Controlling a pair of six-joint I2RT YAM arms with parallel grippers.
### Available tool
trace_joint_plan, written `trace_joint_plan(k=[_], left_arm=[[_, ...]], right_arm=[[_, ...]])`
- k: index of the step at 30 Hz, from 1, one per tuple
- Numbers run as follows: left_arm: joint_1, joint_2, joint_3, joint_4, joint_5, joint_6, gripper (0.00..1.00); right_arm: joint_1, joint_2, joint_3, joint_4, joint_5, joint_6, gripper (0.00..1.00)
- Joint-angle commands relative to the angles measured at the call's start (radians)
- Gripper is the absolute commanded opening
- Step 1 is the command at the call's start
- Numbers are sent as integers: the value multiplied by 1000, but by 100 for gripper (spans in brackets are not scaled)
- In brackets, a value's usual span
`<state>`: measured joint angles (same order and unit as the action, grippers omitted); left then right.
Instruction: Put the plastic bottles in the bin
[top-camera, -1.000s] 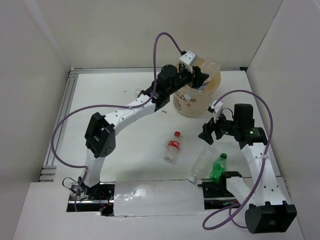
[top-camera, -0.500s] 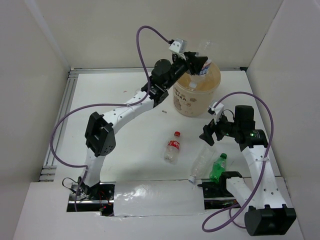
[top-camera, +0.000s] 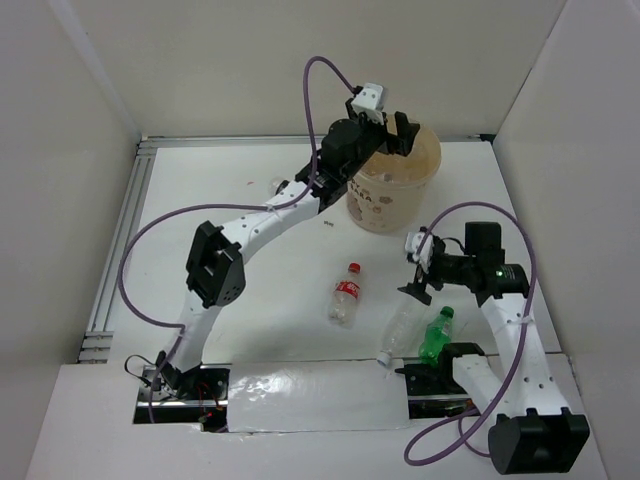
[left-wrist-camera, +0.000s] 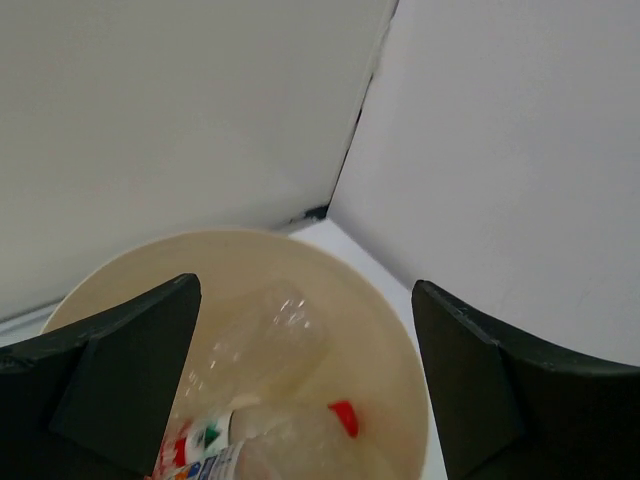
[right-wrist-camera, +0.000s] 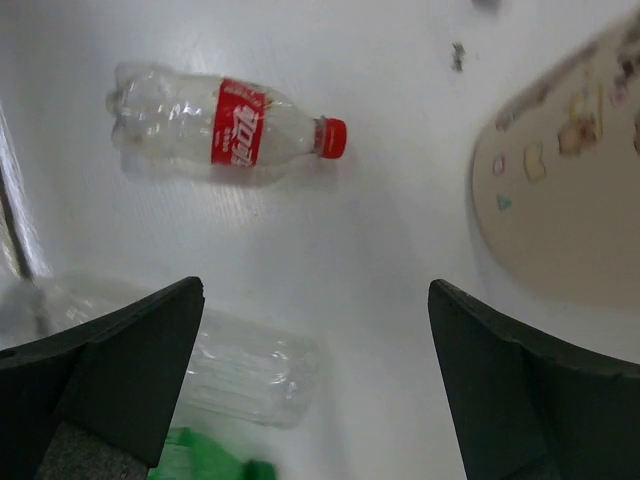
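The beige bin (top-camera: 385, 200) stands at the back of the table. My left gripper (top-camera: 398, 136) hovers open over its rim, holding nothing. In the left wrist view the open left gripper (left-wrist-camera: 305, 292) looks down into the bin (left-wrist-camera: 395, 350), where a clear bottle (left-wrist-camera: 262, 335), a red cap (left-wrist-camera: 343, 418) and a labelled bottle (left-wrist-camera: 198, 452) lie. On the table lie a red-labelled bottle (top-camera: 346, 296), a clear bottle (top-camera: 402, 326) and a green bottle (top-camera: 436, 334). My right gripper (top-camera: 417, 271) hangs open just above the clear one. The right wrist view shows the open right gripper (right-wrist-camera: 315, 292), the red-labelled bottle (right-wrist-camera: 225, 125), the clear bottle (right-wrist-camera: 245, 368) and the green bottle (right-wrist-camera: 195, 462).
White walls close in the table at the back and both sides. A metal rail (top-camera: 118, 250) runs along the left edge. The bin's printed side (right-wrist-camera: 570, 200) fills the right of the right wrist view. A small dark speck (top-camera: 329, 225) lies beside the bin.
My left gripper has opened over the bin and the clear bottle it carried is gone from its jaws. My right gripper has dropped a little toward the clear bottle on the table and opened wider.
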<state>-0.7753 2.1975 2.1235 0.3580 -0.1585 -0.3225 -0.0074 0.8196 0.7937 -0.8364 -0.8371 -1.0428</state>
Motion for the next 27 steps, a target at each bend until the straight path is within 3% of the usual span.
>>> trace_joint_plan(k=[1, 5, 7, 8, 11, 13, 18, 21, 27], left_arm=[[-2, -254, -55, -60, 23, 53, 99], [7, -575, -405, -249, -7, 37, 99], [7, -706, -668, -327, -56, 24, 99], [7, -836, -838, -352, -82, -10, 99], [16, -1022, -1069, -435, -117, -107, 99], [16, -1191, -1293, -500, -130, -191, 99], [7, -1487, -1471, -608, -159, -337, 99], [7, -1567, -1522, -681, -191, -414, 99], [-2, -1654, -1513, -783, -260, -463, 99]], right_arm=[[-5, -37, -66, -147, -143, -655, 100], [4, 27, -129, -76, -165, -890, 100], [46, 103, -129, -35, -165, -960, 100], [81, 128, -129, -12, -151, -961, 100], [153, 196, -139, 97, -100, -961, 100], [289, 240, -139, 166, -44, -961, 100], [512, 380, -117, 319, 108, -875, 100], [617, 450, -88, 359, 174, -858, 100], [699, 662, -19, 312, 300, -878, 96]])
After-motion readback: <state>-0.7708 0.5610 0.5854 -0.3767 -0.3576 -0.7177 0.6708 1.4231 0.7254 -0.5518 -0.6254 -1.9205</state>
